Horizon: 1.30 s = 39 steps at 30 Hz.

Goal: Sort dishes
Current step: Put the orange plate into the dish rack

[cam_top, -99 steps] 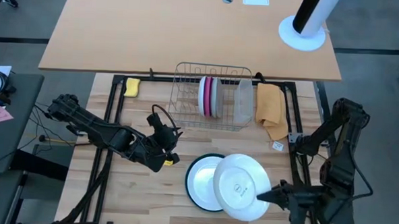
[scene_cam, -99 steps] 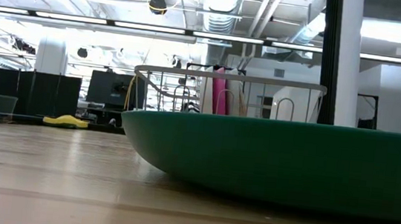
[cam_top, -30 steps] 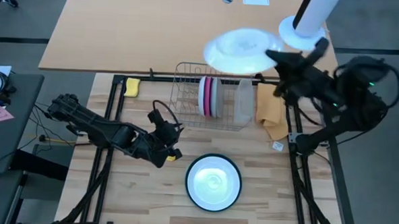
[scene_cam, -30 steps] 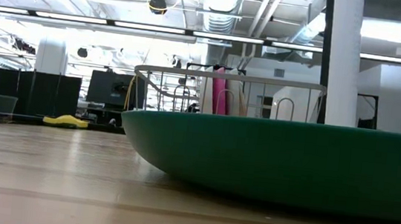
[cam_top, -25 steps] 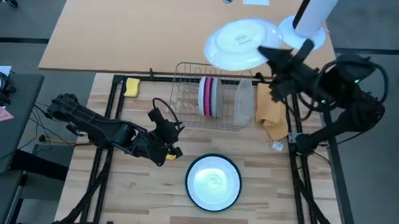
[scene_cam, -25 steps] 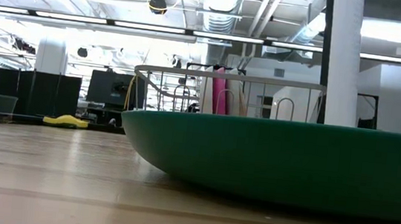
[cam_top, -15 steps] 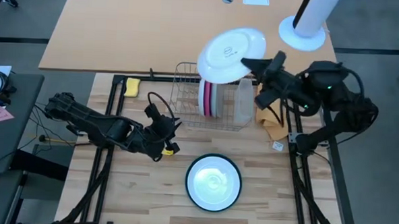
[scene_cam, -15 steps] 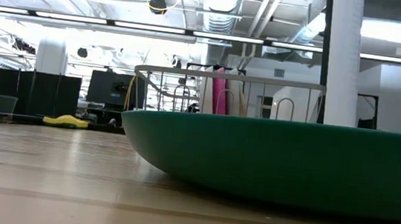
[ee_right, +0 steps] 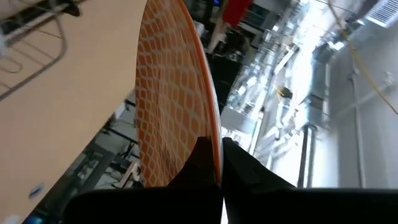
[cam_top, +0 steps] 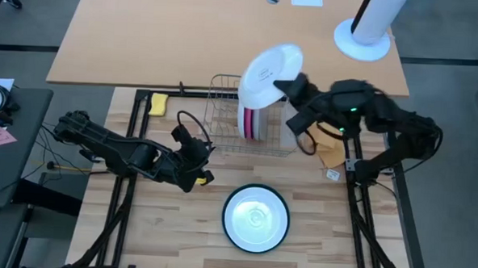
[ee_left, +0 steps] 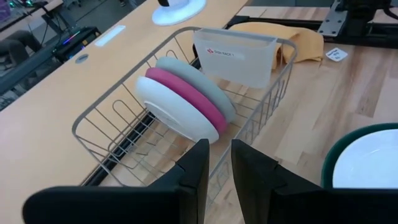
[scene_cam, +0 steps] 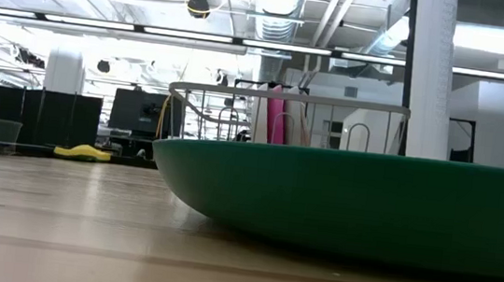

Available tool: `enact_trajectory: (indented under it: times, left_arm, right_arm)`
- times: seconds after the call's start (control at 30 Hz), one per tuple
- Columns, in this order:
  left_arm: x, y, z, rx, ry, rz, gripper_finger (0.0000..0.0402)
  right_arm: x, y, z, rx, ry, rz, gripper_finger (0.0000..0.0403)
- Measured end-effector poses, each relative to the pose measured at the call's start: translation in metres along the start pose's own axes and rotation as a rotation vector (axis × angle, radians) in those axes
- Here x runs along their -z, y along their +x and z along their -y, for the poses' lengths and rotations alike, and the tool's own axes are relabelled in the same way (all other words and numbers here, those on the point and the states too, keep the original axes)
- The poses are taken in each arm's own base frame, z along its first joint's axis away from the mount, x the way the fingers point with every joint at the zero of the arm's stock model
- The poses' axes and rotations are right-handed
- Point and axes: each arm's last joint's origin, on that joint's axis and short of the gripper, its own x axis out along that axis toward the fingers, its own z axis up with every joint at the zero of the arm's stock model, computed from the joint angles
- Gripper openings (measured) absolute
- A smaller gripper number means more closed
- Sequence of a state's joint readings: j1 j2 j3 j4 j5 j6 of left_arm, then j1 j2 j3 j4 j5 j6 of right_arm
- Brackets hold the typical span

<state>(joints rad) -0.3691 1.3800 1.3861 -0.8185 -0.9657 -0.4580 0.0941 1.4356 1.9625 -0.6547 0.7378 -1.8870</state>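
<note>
The right gripper (cam_top: 293, 89) pinches the rigid, slick, breakable orange-patterned round plate (cam_top: 267, 73) by its rim above the wire rack (cam_top: 223, 117); the left gripper (cam_top: 196, 159) waits, fingers barely apart.

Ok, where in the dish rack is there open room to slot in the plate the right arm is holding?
Wire rack: its sponge-side half is bare. Crowded between the three standing plates and clear tub. Right gripper holds the orange-patterned plate.

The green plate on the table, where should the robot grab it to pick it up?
Probably by the rim. The green plate lies flat on the wooden table, right way up, and its rim stands clear of the wood, so one finger could go over the edge and one under. The right gripper holds the orange-patterned plate by its rim that way. The left gripper sits nearest, so come from its side.
</note>
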Motion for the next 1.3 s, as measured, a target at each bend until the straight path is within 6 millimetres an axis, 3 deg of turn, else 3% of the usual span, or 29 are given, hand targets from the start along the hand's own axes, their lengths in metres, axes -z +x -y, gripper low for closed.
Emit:
enact_trajectory:
  times: [0.43, 0.7, 1.03, 1.3]
  left_arm:
    - [0.000, 0.000, 0.000, -0.003, 0.004, -0.003, 0.0062]
    - [0.000, 0.001, -0.001, -0.004, 0.008, -0.005, 0.0062]
    - [0.001, 0.001, -0.001, -0.003, 0.007, -0.006, 0.0062]
    - [0.017, 0.009, -0.001, -0.027, 0.070, -0.061, 0.0062]
  right_arm:
    - [-0.019, 0.031, -0.015, -0.106, -0.130, 0.000, 0.0000]
    - [-0.021, 0.036, -0.016, -0.110, -0.135, -0.008, 0.0000]
    - [-0.043, 0.067, -0.033, -0.208, -0.211, 0.007, 0.0000]
    - [-0.041, 0.077, -0.039, -0.252, -0.230, -0.032, 0.0000]
